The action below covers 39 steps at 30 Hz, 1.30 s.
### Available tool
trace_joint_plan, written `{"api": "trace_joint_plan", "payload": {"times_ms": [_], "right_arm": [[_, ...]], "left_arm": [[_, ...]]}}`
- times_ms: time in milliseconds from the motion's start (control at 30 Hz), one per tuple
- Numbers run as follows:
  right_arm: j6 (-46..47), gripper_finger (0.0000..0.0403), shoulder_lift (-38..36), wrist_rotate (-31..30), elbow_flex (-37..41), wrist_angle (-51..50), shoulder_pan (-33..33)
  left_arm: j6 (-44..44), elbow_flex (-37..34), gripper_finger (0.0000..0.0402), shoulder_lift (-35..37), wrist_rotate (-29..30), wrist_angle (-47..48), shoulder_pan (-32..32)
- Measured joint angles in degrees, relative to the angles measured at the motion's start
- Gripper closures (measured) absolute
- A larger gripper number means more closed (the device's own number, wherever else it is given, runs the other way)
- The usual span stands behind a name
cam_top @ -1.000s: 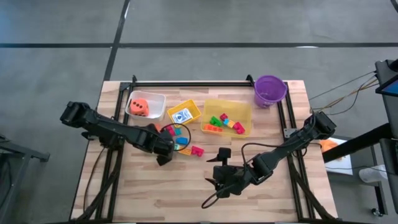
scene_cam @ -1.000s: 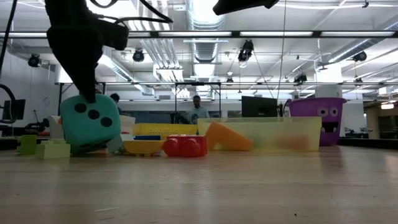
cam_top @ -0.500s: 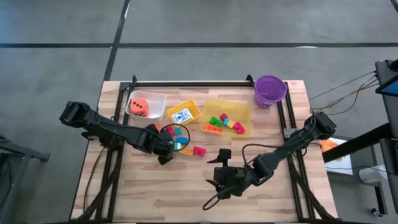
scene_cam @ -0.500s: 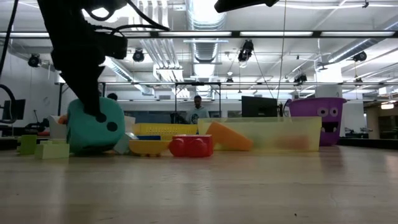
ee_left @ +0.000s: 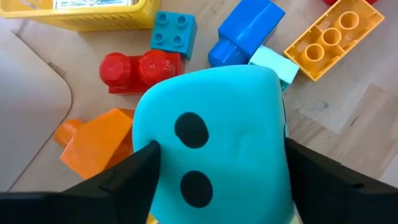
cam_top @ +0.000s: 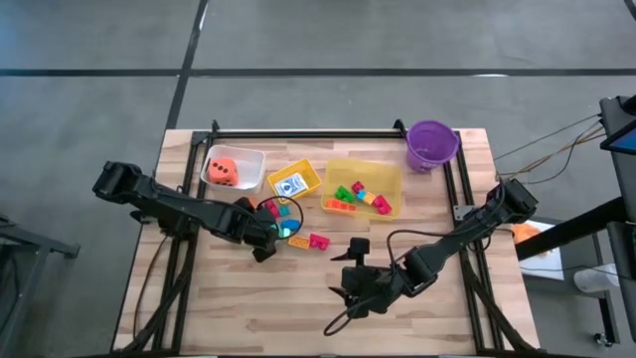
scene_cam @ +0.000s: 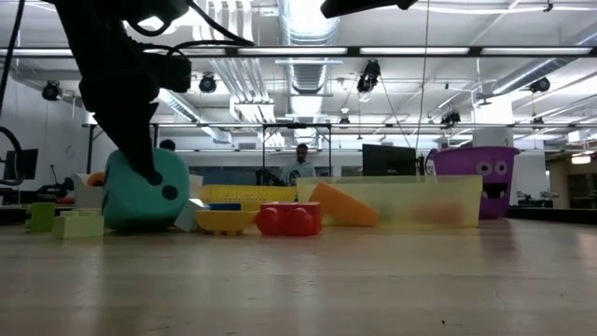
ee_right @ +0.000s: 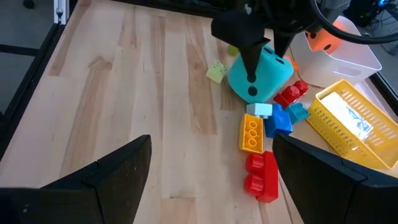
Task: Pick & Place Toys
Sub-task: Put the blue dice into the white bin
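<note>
A teal die with black dots sits on the table among loose bricks, also in the low view and the right wrist view. My left gripper stands over it, closing around it. Beside it lie red, orange-yellow, blue and pale green bricks. My right gripper hovers open over the table's near middle, with nothing between its fingers. My left gripper is closing on the teal die at two opposite side faces, one finger beside one face and the other finger beside the other. The fingers come from above, pointing steeply down. The die's underside rests on the table.
At the back stand a white bin with an orange die, a yellow basket with a card box, a clear yellow bin with bricks and a purple bucket. A pink brick lies right of the die. Bare wood at the near side.
My left gripper has come down over the teal die. The die has turned about: its three-dot face, seen in the low view before, has swung away, and it now sits lower and flatter on the table.
</note>
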State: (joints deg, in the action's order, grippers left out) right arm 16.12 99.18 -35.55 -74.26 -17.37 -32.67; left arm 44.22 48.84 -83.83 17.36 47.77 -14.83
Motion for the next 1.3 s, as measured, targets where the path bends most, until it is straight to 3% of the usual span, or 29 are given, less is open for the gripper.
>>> {"api": "trace_joint_plan", "payload": {"times_ms": [267, 767, 967, 1300], "right_arm": [[0.0, 0.0071, 0.0, 0.0, 0.0, 0.1, -0.1], [-0.3, 0.0071, 0.0, 0.0, 0.0, 0.1, -0.1], [-0.3, 0.0071, 0.0, 0.0, 0.0, 0.1, -0.1], [-0.2, 0.0071, 0.0, 0.0, 0.0, 0.0, -0.1]], "left_arm": [[-2.0, 0.0, 0.0190, 0.0, -0.4, 0.2, 0.0], [-4.4, 1.9, 0.0222, -0.2, 0.4, 2.2, 0.0], [-5.3, 4.6, 0.0276, -0.4, 0.2, 5.6, 0.1], [-5.0, 6.1, 0.0302, -0.4, 0.4, 8.4, -0.4]]}}
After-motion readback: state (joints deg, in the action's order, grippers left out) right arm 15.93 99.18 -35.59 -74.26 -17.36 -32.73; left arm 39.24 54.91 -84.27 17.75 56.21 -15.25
